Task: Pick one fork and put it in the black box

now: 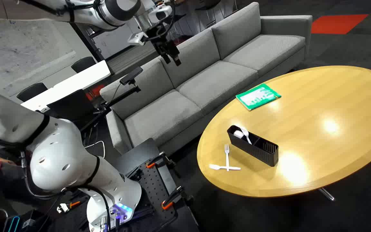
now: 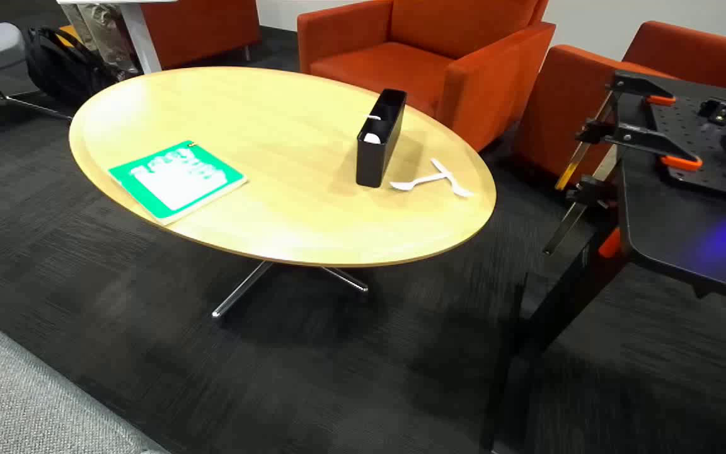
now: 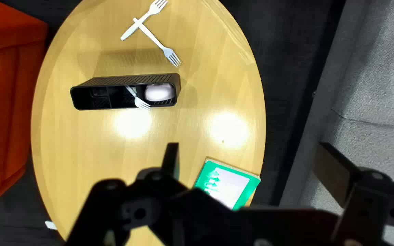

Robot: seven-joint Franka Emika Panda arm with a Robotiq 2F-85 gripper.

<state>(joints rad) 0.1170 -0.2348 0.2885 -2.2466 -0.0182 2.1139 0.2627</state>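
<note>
White arm (image 1: 61, 153) stretches out high, parted jaws pointing downward, well apart from the black box (image 1: 254, 151).

Table (image 1: 314, 96): oval, pale wood top, metal legs (image 2: 242, 290).
Carpet (image 2: 338, 366): dark, under the table; a red patch (image 1: 340, 24) lies well apart from it.
Sofa (image 1: 217, 83): grey, three seats, alongside the table, apart from it.
Pad (image 1: 258, 96): green and white, flat on the table, near its sofa-side edge.
Armchair (image 2: 388, 69): orange, just beside the table, opposite the sofa.
Bag (image 2: 63, 69): black, past one end of the table.
Desk (image 1: 71, 84): white, with dark chairs (image 1: 32, 91) near it, well apart from the table.
</note>
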